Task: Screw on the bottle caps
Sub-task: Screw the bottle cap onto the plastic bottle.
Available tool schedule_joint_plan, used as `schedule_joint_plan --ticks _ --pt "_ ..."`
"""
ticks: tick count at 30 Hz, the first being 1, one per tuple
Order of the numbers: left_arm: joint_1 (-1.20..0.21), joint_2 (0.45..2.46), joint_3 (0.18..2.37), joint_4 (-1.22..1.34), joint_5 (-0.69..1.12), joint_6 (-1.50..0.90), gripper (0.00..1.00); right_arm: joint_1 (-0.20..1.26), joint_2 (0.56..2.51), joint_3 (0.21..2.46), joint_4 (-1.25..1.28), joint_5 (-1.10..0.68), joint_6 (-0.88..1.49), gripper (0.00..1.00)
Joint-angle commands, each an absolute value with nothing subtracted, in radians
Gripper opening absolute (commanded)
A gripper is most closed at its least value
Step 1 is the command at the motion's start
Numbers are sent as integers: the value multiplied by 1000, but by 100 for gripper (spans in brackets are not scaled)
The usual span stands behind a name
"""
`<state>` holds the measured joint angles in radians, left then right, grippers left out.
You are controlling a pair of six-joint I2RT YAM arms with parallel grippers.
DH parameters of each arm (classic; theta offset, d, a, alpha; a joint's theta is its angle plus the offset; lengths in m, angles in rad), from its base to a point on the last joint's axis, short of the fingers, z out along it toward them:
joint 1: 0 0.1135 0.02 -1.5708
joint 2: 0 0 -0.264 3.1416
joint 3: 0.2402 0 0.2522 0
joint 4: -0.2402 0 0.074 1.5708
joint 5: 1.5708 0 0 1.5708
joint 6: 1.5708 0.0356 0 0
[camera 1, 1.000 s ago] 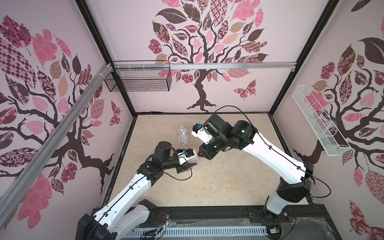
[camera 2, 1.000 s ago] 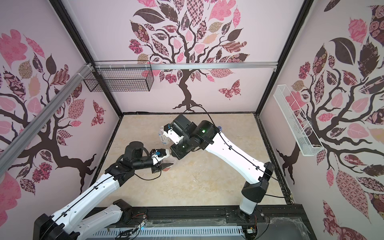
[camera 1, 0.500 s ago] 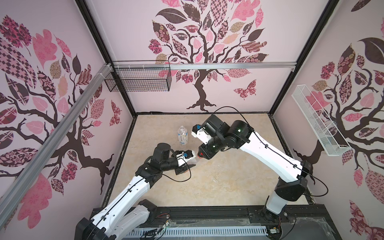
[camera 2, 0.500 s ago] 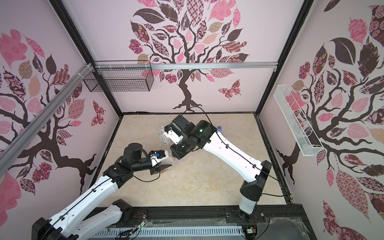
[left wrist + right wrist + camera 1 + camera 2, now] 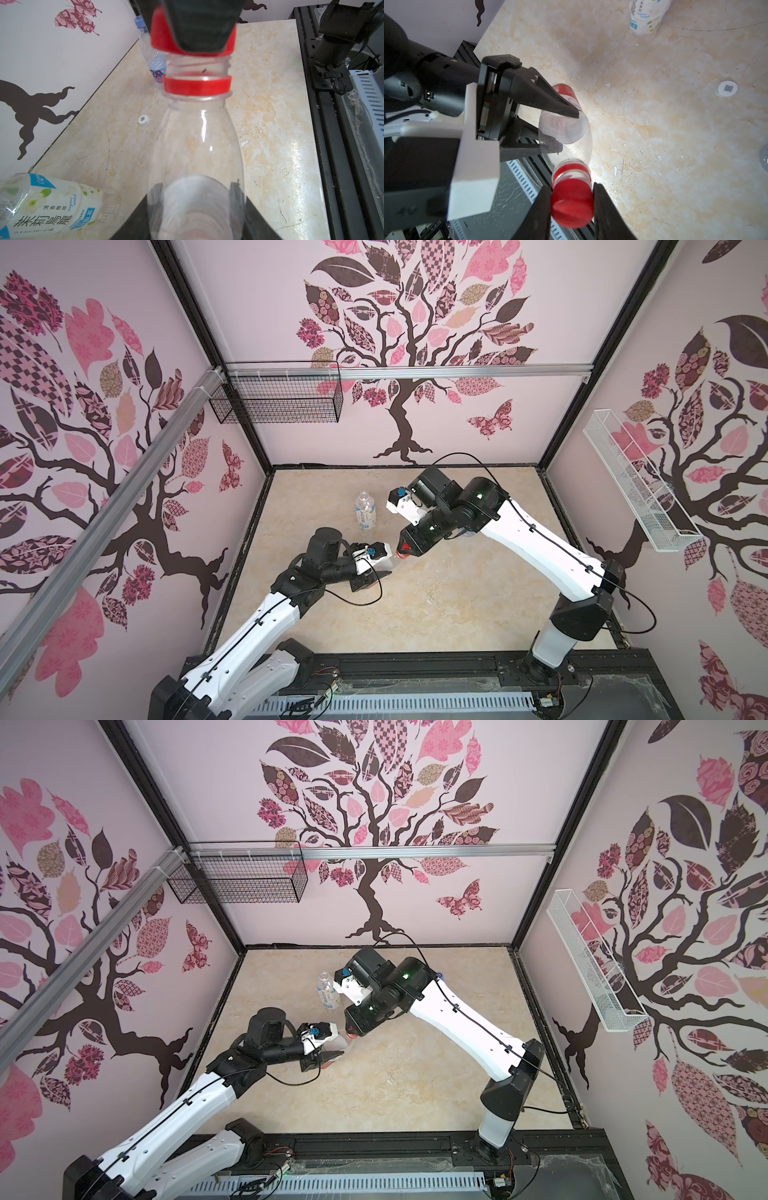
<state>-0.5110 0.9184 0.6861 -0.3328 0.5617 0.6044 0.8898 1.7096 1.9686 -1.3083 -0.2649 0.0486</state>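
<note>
Gripping the red-labelled bottle (image 5: 197,141), the left claw (image 5: 569,132) is closed on its body. The right claw (image 5: 572,195) clamps the red cap (image 5: 161,36) at its threaded neck.

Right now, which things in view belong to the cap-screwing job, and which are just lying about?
Job: red plastic screw cap; red-labelled clear plastic bottle; white round cap with dark mark; white-green-labelled clear bottle; blue-capped squat bottle.
Lying about: black wire basket; white wire basket.

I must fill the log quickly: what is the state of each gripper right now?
Left gripper: closed, holding the red-labelled bottle by its body.
Right gripper: closed on the red cap, which sits at that bottle's mouth, not fully screwed down.
</note>
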Motion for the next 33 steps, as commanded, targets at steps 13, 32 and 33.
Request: schedule_joint_plan --ticks 13,32,33 --pt "-530 899 684 -157 620 575 52 854 1649 1856 -1270 -466 35 33" --pt "-529 895 644 -67 622 503 51 768 1589 1882 -1236 -471 63 34" --pt "-531 895 644 -75 619 505 51 768 1587 1900 -1242 -468 63 34"
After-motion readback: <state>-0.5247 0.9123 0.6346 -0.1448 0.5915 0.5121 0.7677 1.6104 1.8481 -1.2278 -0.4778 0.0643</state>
